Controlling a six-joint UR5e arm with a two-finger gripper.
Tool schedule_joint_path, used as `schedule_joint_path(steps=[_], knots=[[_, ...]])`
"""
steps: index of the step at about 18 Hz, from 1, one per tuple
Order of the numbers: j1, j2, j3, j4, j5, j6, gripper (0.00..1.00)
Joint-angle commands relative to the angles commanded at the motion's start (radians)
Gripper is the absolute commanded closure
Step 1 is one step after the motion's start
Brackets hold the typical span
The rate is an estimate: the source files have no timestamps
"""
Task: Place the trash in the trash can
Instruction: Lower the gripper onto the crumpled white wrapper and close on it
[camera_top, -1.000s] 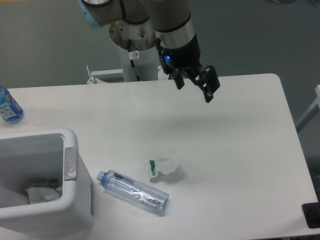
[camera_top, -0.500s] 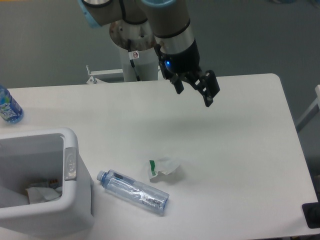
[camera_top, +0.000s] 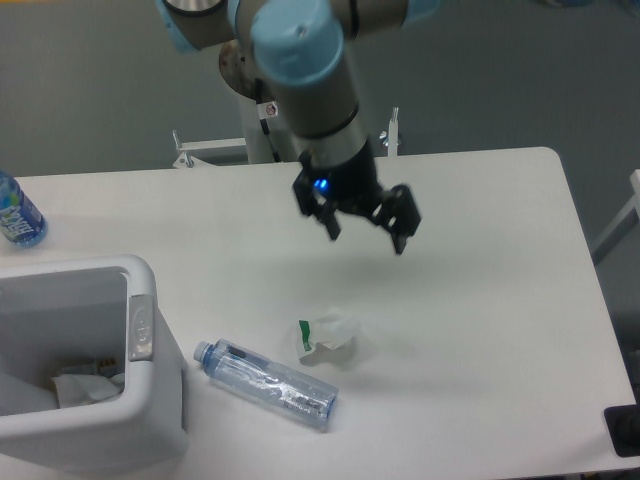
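A crumpled white wrapper with a green patch lies on the white table. A clear crinkled bottle with a pale blue cap lies on its side just left and in front of it. The white trash can stands at the front left with a grey oval tab on its rim and some paper inside. My gripper hangs open and empty above the table, a little behind and to the right of the wrapper.
An upright bottle with a bright blue label stands at the far left edge. The arm's base post rises behind the table. A dark object sits at the front right corner.
My gripper has swung down and to the left, toward the wrapper, and turned about its wrist. The wrapper, bottle and can have not moved.
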Motion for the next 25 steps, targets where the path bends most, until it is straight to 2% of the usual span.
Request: schedule_joint_path(steps=[4,8,11,16,20,22,25], knots=[[-0.020,-0.058,-0.005,0.023,-0.002,0.026,0.00],[-0.020,-0.133,-0.006,0.022,-0.009,0.303,0.00],[0.001,-0.186,-0.020,0.023,-0.011,0.406,0.00],[0.018,-0.229,-0.028,0.046,-0.018,0.423,0.00],[0.017,-0.258,-0.032,0.095,-0.011,0.417,0.00],[0.017,-0.267,-0.032,0.095,-0.011,0.416,0.00],[0.014,-0.267,-0.071,0.123,-0.008,0.410,0.00]])
